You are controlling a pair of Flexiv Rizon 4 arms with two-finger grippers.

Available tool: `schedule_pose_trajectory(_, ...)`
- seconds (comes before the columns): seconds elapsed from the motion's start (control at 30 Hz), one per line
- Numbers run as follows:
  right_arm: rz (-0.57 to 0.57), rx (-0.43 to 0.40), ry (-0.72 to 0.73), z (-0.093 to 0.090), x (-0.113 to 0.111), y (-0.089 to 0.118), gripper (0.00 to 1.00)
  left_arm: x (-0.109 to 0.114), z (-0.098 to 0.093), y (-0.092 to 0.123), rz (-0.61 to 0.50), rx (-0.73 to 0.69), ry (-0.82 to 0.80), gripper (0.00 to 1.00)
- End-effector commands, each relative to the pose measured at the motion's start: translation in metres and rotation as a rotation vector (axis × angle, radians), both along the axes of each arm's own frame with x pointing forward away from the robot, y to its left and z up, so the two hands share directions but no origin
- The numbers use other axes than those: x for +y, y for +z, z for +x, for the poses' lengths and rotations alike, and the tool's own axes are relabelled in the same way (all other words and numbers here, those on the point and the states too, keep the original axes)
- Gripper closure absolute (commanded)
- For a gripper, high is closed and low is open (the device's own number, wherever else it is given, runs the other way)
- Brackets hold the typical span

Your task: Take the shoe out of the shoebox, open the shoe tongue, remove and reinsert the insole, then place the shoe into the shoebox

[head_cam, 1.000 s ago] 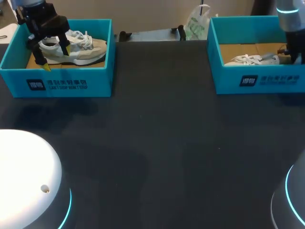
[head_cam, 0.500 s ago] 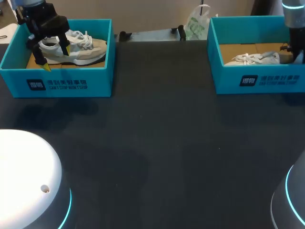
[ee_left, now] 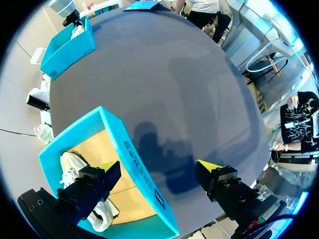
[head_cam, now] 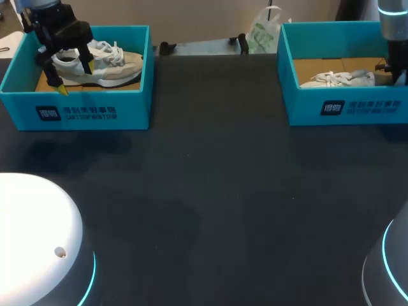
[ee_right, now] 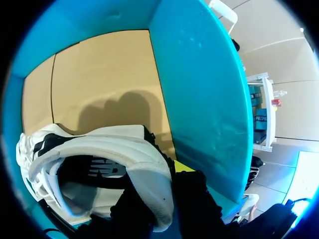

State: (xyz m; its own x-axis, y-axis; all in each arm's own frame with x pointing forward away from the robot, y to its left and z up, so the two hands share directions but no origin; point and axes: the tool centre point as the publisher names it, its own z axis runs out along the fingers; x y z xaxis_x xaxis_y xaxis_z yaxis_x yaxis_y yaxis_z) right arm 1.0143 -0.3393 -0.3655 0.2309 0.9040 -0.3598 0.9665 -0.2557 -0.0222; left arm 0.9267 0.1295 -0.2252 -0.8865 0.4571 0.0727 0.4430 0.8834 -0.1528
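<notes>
Two teal shoeboxes stand at the back of the dark table. The left shoebox (head_cam: 83,111) holds a beige and white shoe (head_cam: 108,64). My left gripper (head_cam: 71,75) hangs open over that box's left end; in the left wrist view the gripper (ee_left: 158,169) straddles the front wall (ee_left: 134,159), with the shoe (ee_left: 75,167) beside one finger. The right shoebox (head_cam: 357,108) holds a white shoe (head_cam: 338,79). My right gripper (head_cam: 390,73) is down inside it, and in the right wrist view the gripper (ee_right: 167,204) is shut on the heel collar of the white shoe (ee_right: 99,149).
The brown cardboard floor (ee_right: 99,74) and teal end wall (ee_right: 199,84) of the right box closely surround the right gripper. The dark tabletop (head_cam: 217,191) stretches between the boxes. The arms' white round bases (head_cam: 32,236) sit at the front corners.
My right arm has shifted slightly to the right. The left arm has not moved.
</notes>
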Motion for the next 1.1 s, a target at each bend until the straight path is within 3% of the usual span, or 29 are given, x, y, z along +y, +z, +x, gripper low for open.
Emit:
schedule_pose_trajectory(0.03, 0.006, 0.001, -0.003, 0.002, -0.002, 0.002, 0.48, 0.001, 0.0, 0.0, 0.001, 0.0, -0.001, 0.0)
schedule_pose_trajectory(0.13, 0.005, -0.007, -0.004, 0.002, -0.004, 0.006, 0.19, 0.001, 0.0, 0.0, 0.001, 0.0, -0.001, 0.0)
schedule_pose_trajectory(0.27, 0.032, -0.022, -0.003, 0.003, -0.006, 0.014, 0.0, 0.001, 0.0, 0.0, 0.001, 0.0, -0.001, 0.0)
schedule_pose_trajectory(0.53, 0.081, -0.04, 0.008, -0.001, -0.001, 0.046, 0.0, 0.001, 0.0, 0.0, 0.001, 0.0, -0.001, 0.0)
schedule_pose_trajectory(0.8, 0.092, -0.053, 0.02, -0.011, 0.017, 0.089, 0.0, 0.001, 0.0, 0.0, 0.001, 0.0, -0.001, 0.0)
schedule_pose_trajectory(1.1, 0.177, -0.06, 0.011, -0.026, 0.045, 0.136, 0.0, 0.001, 0.0, 0.0, 0.001, 0.0, -0.001, 0.0)
